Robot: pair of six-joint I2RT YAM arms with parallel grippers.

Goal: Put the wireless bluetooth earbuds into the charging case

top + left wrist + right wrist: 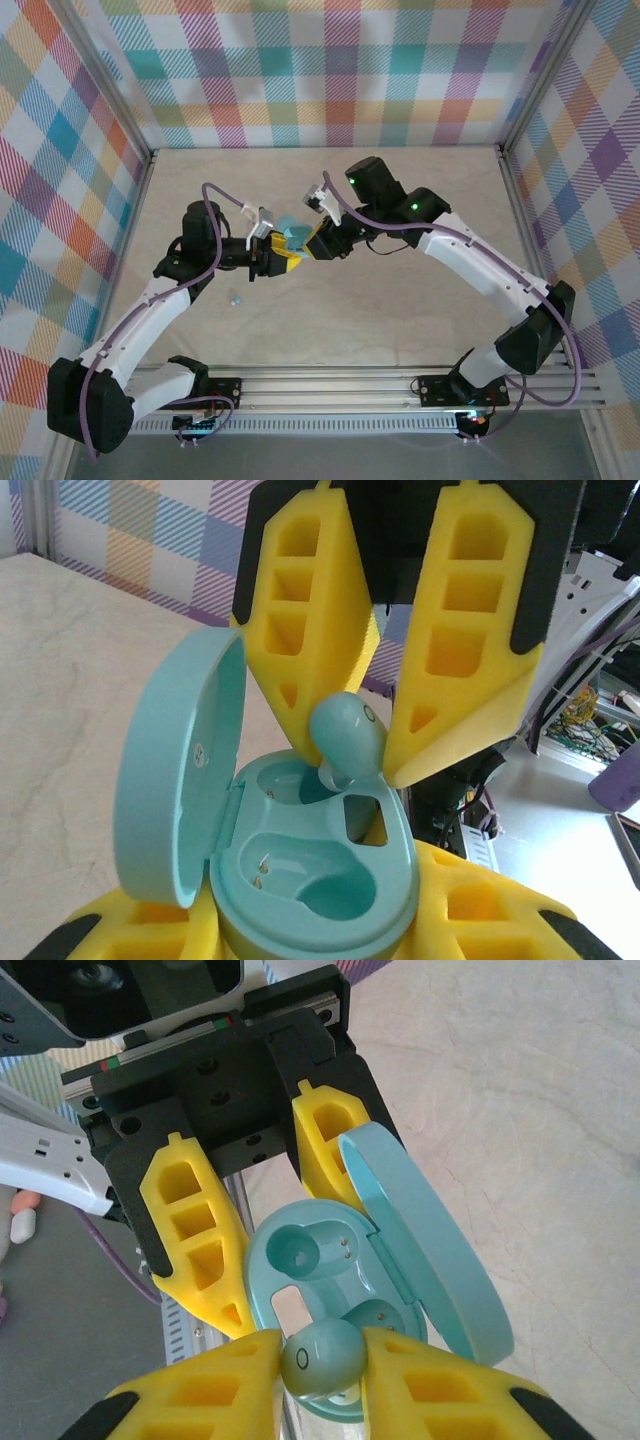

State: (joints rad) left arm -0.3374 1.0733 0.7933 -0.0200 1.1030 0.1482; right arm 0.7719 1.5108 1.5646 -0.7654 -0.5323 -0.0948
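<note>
Top external — the left gripper (278, 258) and right gripper (318, 246) meet tip to tip above the table (400, 330). A pale blue case (293, 236) sits between them. A loose earbud (236, 298) lies on the table near the left arm.

Left wrist — the left fingers (140, 930) clamp the case body from both sides, with the lid (180, 780) swung open and upright. The right fingers pinch an earbud (348, 742), whose lower end is at the far socket (290, 780). Cannot tell if it touches.

Right wrist — the pinched earbud hangs over the case's near edge, between the yellow fingertips.
</note>
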